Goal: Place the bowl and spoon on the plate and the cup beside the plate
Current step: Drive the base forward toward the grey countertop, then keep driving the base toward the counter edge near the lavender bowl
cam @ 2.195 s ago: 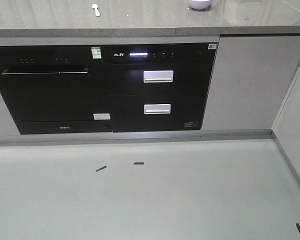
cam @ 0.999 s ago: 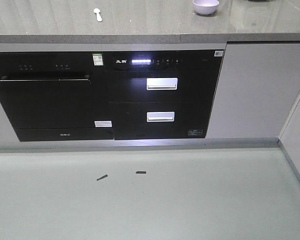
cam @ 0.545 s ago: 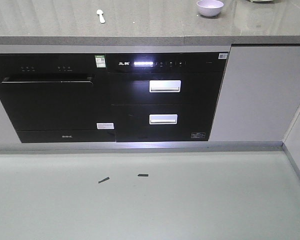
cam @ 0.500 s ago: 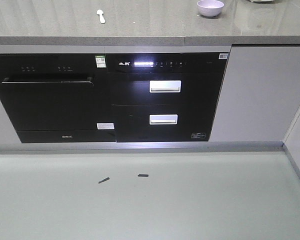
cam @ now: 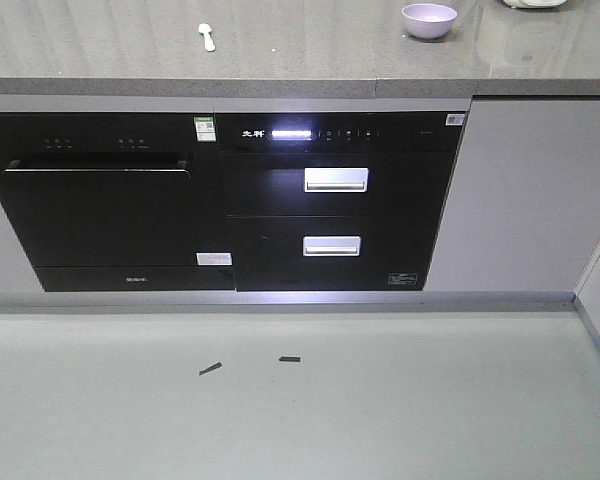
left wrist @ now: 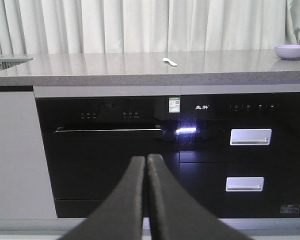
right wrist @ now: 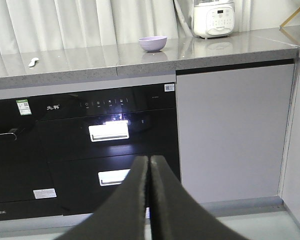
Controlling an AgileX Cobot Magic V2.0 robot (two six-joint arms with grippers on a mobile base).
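Resting apart on counter [cam: 310, 55]: spoon [cam: 208, 36], bowl [cam: 429, 19] | left jaws pressed together, empty | right jaws same

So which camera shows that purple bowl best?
The right wrist view: the bowl sits whole, well clear of the edges. The front view has it near the top edge, the left wrist view at the right edge.

Open table [cam: 300, 62] surface between spoon [cam: 208, 37] and bowl [cam: 429, 19], which lie well apart. White appliance [right wrist: 213, 18] stands right of bowl. Curtain [left wrist: 140, 25] backs the table. Two dark scraps [cam: 211, 368] on floor [cam: 400, 410].
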